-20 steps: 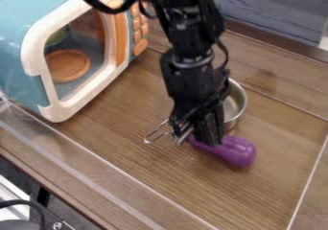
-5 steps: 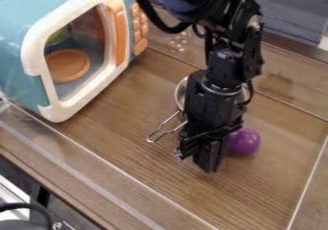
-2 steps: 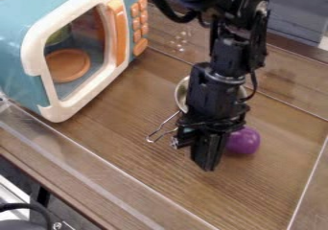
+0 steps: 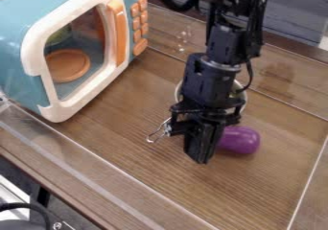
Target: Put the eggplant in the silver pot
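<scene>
Lying on the wooden table (image 4: 103, 167), the eggplant (image 4: 237, 139) showed only its rounded purple end, on the right side of the gripper (image 4: 199, 149) and touching it or just behind it. Its long axis seemed to run roughly left to right across the view, with the other end hidden behind the black fingers. The gripper pointed steeply down and its jaws were fully closed; whether they had the hidden end of the eggplant between them, I could not tell, because the arm covered that place. The silver pot (image 4: 181, 86) was almost fully hidden behind the arm, only a bit of rim and the wire handle (image 4: 159, 133) showing. So the pot lay farther from the camera than the eggplant, close by.
</scene>
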Motion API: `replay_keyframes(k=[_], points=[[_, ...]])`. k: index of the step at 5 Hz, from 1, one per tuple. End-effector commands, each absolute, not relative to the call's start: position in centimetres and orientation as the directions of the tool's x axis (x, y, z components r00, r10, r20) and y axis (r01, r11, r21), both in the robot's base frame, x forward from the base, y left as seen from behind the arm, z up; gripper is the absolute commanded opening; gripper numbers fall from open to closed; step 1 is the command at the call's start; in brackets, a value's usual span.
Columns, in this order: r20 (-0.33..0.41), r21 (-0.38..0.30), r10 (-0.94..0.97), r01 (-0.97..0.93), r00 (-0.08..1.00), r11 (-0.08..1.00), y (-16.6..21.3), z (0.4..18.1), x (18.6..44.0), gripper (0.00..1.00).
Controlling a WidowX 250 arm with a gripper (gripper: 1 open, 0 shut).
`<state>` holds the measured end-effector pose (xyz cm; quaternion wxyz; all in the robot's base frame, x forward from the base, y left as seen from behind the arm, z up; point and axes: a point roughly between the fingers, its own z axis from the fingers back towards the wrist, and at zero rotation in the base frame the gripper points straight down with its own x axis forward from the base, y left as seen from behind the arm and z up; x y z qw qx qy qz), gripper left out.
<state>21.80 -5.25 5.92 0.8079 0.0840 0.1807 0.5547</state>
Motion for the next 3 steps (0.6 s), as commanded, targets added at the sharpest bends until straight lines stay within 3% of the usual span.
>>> replay_keyframes(k=[1,2,3], points=[[-0.213,0.294,0.92,-0.876,0.329,0.381,-4.9,8.2,22.6,0.0],[-0.257,0.312,0.917,-0.871,0.306,0.379,-4.6,9.4,22.6,0.0],[-0.318,0.328,0.912,-0.872,0.26,0.363,-3.9,11.9,22.7,0.0]])
